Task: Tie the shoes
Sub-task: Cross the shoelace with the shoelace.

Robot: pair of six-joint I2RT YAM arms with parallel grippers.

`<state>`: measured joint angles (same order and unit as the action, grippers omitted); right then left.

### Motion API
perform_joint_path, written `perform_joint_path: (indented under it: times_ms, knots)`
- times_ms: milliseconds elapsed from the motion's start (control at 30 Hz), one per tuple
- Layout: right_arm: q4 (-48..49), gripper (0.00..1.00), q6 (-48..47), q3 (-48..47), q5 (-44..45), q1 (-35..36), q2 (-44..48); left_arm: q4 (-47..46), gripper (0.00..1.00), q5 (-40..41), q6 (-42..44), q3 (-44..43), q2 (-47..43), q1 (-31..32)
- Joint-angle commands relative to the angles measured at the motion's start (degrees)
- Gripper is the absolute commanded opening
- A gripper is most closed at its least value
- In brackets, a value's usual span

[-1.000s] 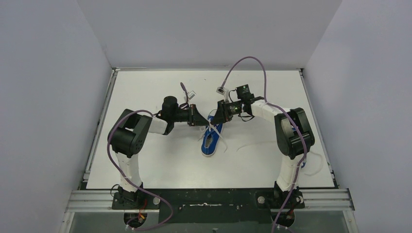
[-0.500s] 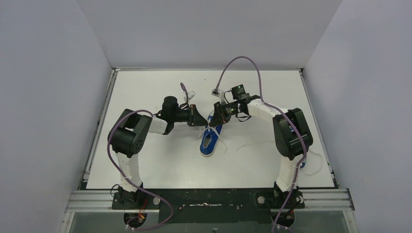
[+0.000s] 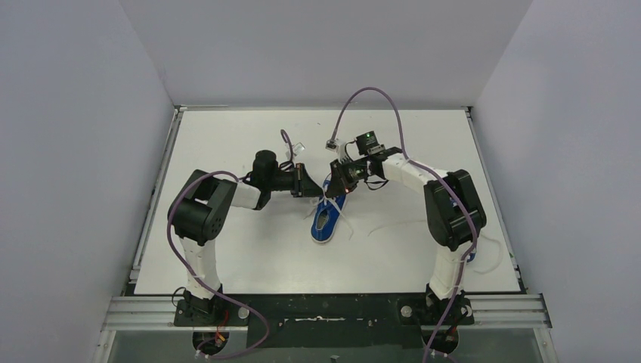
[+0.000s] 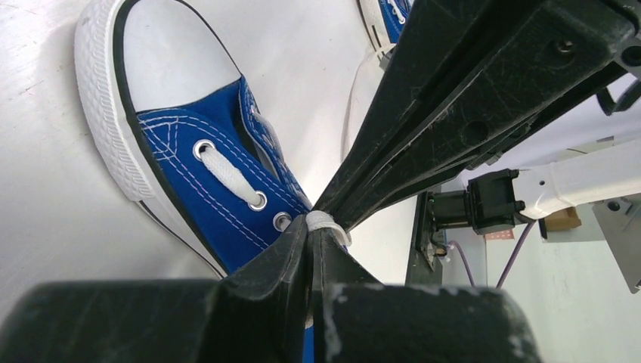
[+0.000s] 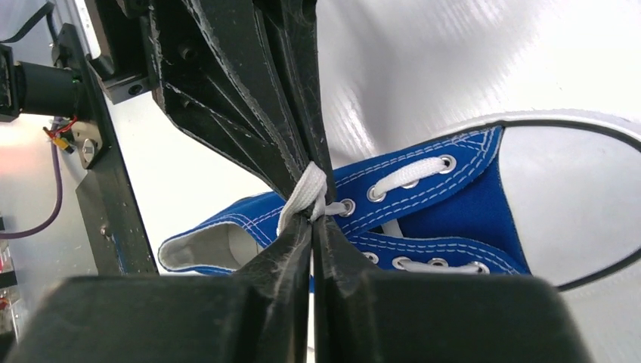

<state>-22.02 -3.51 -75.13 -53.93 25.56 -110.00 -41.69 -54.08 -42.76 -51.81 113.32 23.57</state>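
On the left, we saw the left arm rise from its base, fold at the elbow and send its forearm level toward 3 o'clock. The left end effector (image 3: pixel 308 185) was pinched fully together on the white lace (image 4: pixel 321 221) beside the eyelets of the shoe (image 3: pixel 326 219). That blue shoe lay near the middle of the white surface (image 3: pixel 227 257), toe toward 12 o'clock under the fingertips and heel toward 6 o'clock. Facing it tip to tip, the right end effector (image 3: pixel 338 175) was likewise closed, nipping the lace at the same spot. Its forearm ran toward 10 o'clock from an elbow raised above the right base. The second shoe (image 4: pixel 389 11) lay toward 4 o'clock, mostly hidden behind the right arm and well apart from the first.
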Motion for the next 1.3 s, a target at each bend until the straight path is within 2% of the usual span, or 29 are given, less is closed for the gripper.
perform_joint_path:
  times_ms: [0,100,133,267,433,500,700,800,1100,1267]
  knots:
    - [0.8,0.0,-1.18,-2.59,9.09,1.19,5.19,-1.31,0.0,-2.5,1.05,-1.15,-2.79,1.3]
    - [0.02,0.0,-0.1,-1.7,11.84,0.96,7.72,3.44,0.01,-1.71,3.71,-0.57,-4.42,1.02]
    - [0.84,0.0,0.88,-0.74,12.72,0.97,8.9,4.34,0.06,-1.62,4.34,-0.31,-4.95,0.91]
    - [5.64,0.0,6.51,4.18,14.86,1.06,12.29,5.03,0.34,-0.72,4.59,1.47,-6.28,0.11]
    - [5.02,0.0,7.44,4.55,15.47,1.58,12.54,5.49,0.42,-0.2,4.98,2.64,-7.1,-0.1]
    - [5.21,0.0,7.98,4.8,15.39,1.53,12.77,6.04,0.39,0.08,5.33,2.85,-7.1,-0.11]
    - [4.0,0.0,9.47,5.26,15.03,1.58,12.99,8.1,0.1,0.73,5.79,1.54,-6.79,-0.1]
    - [2.52,0.0,10.82,5.33,16.79,1.7,13.53,8.4,0.0,0.91,5.76,1.0,-6.85,-0.02]
    - [-6.23,0.05,14.7,4.87,30.58,3.39,17.29,13.61,0.0,0.99,6.61,-0.64,-5.97,2.62]
    - [-4.57,0.06,20.66,8.61,34.72,3.13,17.79,15.0,0.0,1.48,6.4,-1.39,-4.75,5.34]
